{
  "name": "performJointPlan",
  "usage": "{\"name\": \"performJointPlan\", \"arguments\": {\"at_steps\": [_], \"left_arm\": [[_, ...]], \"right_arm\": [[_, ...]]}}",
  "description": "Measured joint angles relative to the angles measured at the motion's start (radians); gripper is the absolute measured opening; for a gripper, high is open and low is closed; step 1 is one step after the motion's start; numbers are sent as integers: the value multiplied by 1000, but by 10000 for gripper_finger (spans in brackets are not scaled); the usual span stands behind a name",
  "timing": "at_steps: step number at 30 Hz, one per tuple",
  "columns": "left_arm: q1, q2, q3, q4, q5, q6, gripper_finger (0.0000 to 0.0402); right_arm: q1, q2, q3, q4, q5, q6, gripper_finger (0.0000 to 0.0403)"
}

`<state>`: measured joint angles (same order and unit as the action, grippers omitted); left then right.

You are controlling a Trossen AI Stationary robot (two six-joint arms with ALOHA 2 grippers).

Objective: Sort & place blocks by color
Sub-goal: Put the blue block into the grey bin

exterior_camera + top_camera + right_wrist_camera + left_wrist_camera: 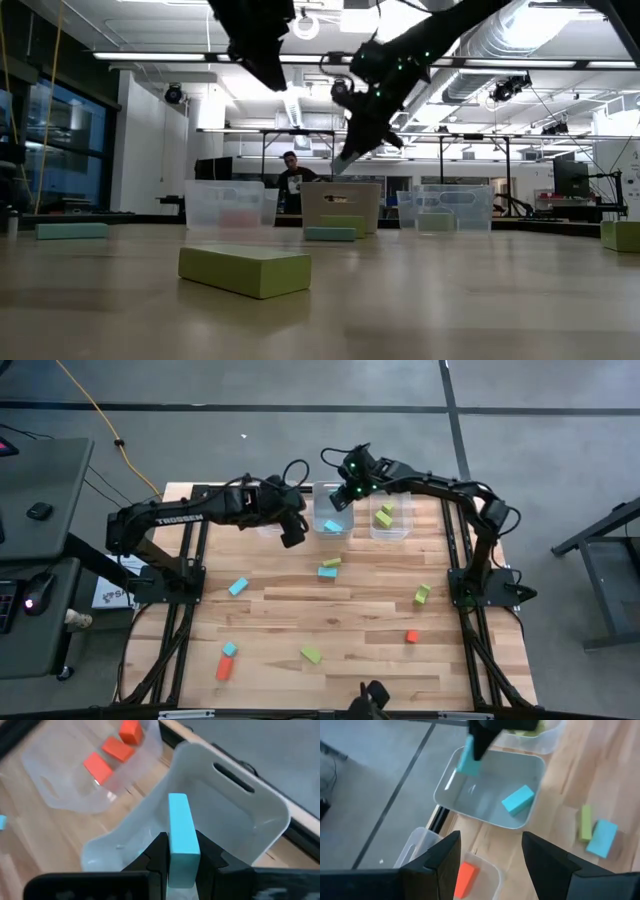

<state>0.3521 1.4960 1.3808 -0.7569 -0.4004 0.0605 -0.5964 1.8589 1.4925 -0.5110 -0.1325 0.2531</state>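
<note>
My right gripper (343,495) hangs over the middle clear bin (333,512) at the table's far edge, shut on a light blue bar (180,832). One light blue block (517,800) lies on that bin's floor. My left gripper (490,865) is open and holds nothing, raised above the near side of the left bin (420,850), where red-orange blocks (110,755) lie. Yellow-green blocks (384,517) lie in the right bin. More blocks lie flat on the table: light blue (238,587), yellow-green (311,654), red-orange (411,636). My right gripper pinches the light blue bar between its two fingers (159,852) by its long side faces (181,862). The fingers lie along the bar, whose free end (178,800) sticks out past the fingertips. They slant down from above, and the bar is lifted clear over the middle bin.
A light blue and a yellow-green block (328,568) lie together near the bins. A yellow-green block (422,594) lies on the right side, and a light blue one beside a red-orange bar (226,662) near the left front. A person (290,180) stands beyond the far edge.
</note>
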Motion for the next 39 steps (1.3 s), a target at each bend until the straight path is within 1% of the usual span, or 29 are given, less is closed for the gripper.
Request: {"name": "performJointPlan", "arguments": {"at_steps": [3,7,12,25,30,36,39], "left_arm": [[18,0,0,0,0,-29,188],[37,0,0,0,0,-71,188],[47,0,0,0,1,-111,188],[48,0,0,4,1,-111,188],[48,0,0,6,24,-107,188],[48,0,0,6,28,-48,188],[48,0,0,6,29,-40,188]], "right_arm": [[-2,31,0,12,-8,0,42],[-2,84,0,44,-57,9,42],[-1,121,0,57,-58,9,42],[-6,189,0,131,-54,44,42],[-6,214,0,188,-86,122,42],[-10,224,0,225,-88,192,42],[-11,224,0,216,-79,196,42]]}}
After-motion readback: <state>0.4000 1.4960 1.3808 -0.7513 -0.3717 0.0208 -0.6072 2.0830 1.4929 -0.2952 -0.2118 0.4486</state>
